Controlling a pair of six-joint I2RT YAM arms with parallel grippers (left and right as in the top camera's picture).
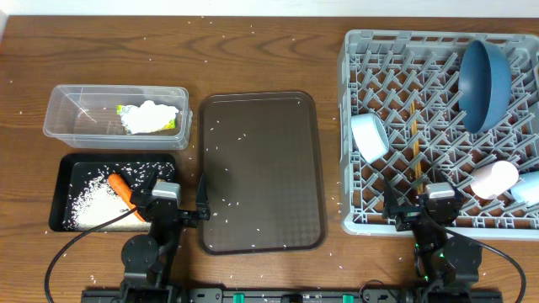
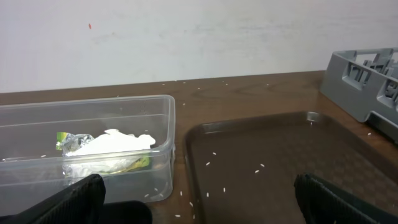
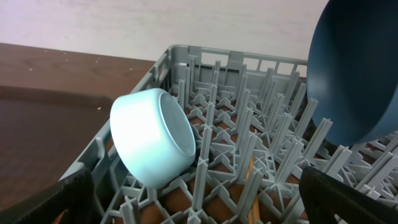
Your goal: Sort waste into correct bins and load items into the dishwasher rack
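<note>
The grey dishwasher rack [image 1: 347,126] stands at the right. In it are the blue bowl [image 1: 484,84] on edge, a white bowl [image 1: 369,136] on its side, wooden chopsticks [image 1: 415,151], a pinkish-white cup [image 1: 494,179] and a light blue cup [image 1: 528,190]. The clear tub [image 1: 76,114] holds a crumpled napkin [image 1: 152,116] and a yellow wrapper [image 2: 69,142]. An orange carrot [image 1: 122,189] and rice [image 1: 91,202] lie in the black tray [image 1: 67,168]. My left gripper [image 1: 171,202] is open at the front, between the black tray and the brown tray. My right gripper [image 1: 431,208] is open over the rack's front edge, the white bowl [image 3: 149,137] just ahead of it.
A large dark brown serving tray [image 1: 261,172] lies in the middle with a few rice grains on it. More loose grains are scattered over the wooden table [image 1: 253,59]. In the left wrist view the tub wall [image 2: 158,168] and the serving tray's edge [image 2: 186,155] lie close ahead.
</note>
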